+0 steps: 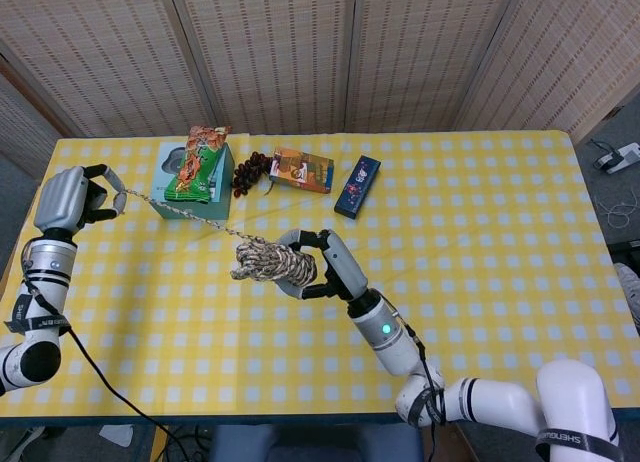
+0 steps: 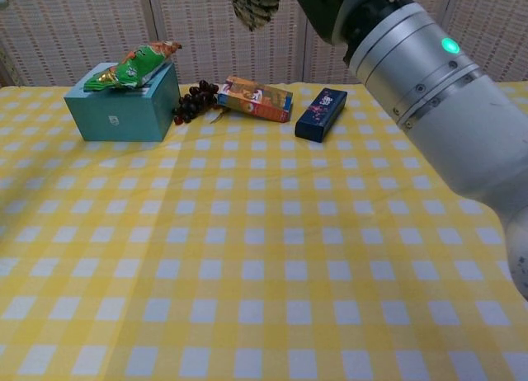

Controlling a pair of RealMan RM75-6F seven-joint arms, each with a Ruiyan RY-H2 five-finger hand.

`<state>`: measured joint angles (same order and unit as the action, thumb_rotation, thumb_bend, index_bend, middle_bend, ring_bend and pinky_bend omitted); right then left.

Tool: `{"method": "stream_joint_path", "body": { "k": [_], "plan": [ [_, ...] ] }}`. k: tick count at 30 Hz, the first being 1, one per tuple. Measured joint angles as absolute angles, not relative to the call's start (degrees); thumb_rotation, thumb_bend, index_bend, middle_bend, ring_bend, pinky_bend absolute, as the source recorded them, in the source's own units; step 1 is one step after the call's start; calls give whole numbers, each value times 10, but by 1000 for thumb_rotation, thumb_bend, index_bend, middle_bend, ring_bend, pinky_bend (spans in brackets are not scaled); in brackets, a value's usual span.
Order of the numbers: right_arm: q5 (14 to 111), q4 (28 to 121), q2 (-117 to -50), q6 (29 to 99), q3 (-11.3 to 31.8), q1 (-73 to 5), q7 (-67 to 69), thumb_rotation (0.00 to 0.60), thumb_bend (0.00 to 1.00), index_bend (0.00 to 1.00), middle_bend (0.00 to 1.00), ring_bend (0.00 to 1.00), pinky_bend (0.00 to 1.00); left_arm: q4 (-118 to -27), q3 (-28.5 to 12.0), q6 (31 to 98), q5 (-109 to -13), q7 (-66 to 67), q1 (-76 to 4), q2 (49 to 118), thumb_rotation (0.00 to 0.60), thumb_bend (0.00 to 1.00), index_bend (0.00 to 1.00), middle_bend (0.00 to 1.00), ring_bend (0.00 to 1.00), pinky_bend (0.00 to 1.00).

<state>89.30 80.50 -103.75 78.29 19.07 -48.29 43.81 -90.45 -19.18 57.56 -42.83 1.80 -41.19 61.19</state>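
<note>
R hand (image 1: 318, 270): grips rope coil (image 1: 268, 261), lifted above worktop (image 1: 480, 222).
L hand (image 1: 68, 198): pinches rope's free end (image 1: 125, 193), so strand runs taut betw. hands.
Nearby: teal box (image 1: 200, 187) w/ snack bag (image 1: 197, 162).

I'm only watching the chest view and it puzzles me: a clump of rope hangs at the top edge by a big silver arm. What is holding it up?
Observer: In the head view the right hand grips the rope bundle, lifted above the table.
Operator: Does the rope just end there?
Observer: No. One strand runs from the bundle off to the left hand, which holds its end.
Operator: Does that strand touch the blue box?
Observer: It passes in front of the blue box in the head view; whether it touches, I cannot tell.
</note>
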Motion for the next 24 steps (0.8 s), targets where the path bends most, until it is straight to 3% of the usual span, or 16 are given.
{"method": "stream_joint_path", "body": {
  "k": [7, 24],
  "plan": [
    [872, 789, -1053, 804, 210, -475, 427, 600, 475, 885, 746, 623, 658, -900, -187, 590, -459, 12, -397, 613, 600, 418, 706, 1000, 966, 1000],
    [793, 716, -1130, 823, 273, -486, 309, 600, 514, 893, 746, 634, 658, -917, -161, 733, -690, 16, -353, 616, 600, 418, 709, 1000, 964, 1000]
  ]
}}
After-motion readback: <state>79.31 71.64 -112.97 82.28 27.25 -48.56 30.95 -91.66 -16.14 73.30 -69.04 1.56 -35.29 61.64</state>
